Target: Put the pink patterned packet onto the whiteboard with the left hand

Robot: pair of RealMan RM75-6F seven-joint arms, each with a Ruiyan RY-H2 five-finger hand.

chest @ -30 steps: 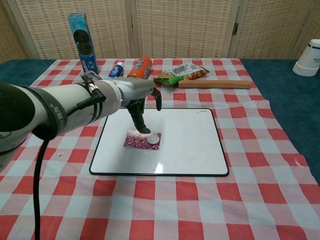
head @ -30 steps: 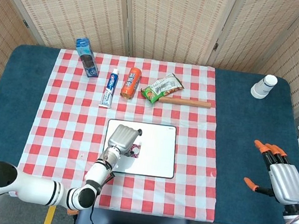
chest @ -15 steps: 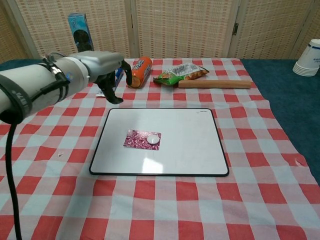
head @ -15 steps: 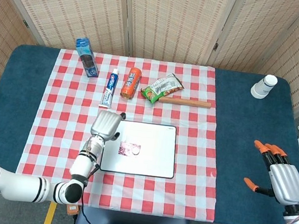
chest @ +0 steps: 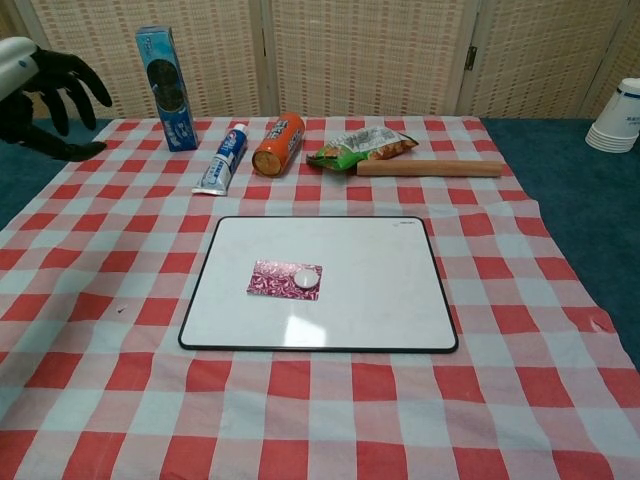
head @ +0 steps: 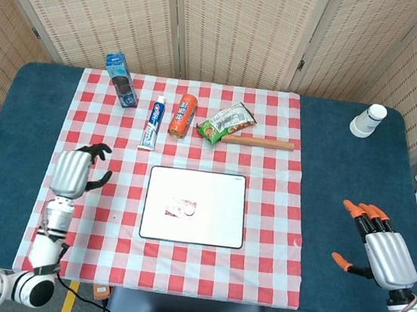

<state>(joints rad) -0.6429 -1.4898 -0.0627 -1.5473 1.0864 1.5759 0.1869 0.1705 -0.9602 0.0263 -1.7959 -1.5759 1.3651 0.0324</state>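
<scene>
The pink patterned packet (head: 181, 208) (chest: 286, 280) lies flat on the left half of the whiteboard (head: 218, 229) (chest: 380, 300), with nothing touching it. My left hand (head: 75, 172) (chest: 40, 92) hangs over the left side of the checked cloth, well clear of the board, fingers spread and empty. My right hand (head: 380, 249) is over the blue table at the far right in the head view, fingers apart, holding nothing.
Behind the board lie a blue box (head: 121, 79), a toothpaste tube (head: 152, 122), an orange can (head: 184, 114), a green snack bag (head: 226, 122) and a wooden stick (head: 263, 142). A stack of white cups (head: 368, 120) stands at the back right.
My left hand let go of the packet on the whiteboard and drew back to the left, off the board to the cloth's left side. The packet stayed put; the right hand barely shifted.
</scene>
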